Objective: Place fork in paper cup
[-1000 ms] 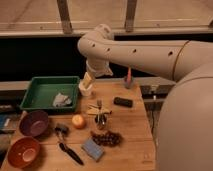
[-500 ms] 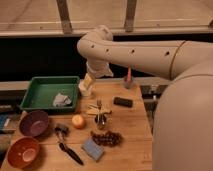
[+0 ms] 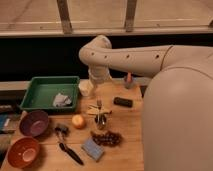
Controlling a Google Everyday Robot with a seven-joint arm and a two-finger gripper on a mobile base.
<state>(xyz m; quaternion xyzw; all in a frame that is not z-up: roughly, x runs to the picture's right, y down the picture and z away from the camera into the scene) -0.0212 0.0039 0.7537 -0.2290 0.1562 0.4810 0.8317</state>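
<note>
A light brown wooden tabletop (image 3: 127, 145) fills the lower centre of the frame. Behind it, across the middle, runs a dark, shadowed band of wall (image 3: 40, 57). Along the top, a wide window (image 3: 95, 12) with two grey upright metal bars (image 3: 64, 15) shows pale ground outside. The gripper (image 3: 99, 82) hangs at centre, above the tabletop's far edge
</note>
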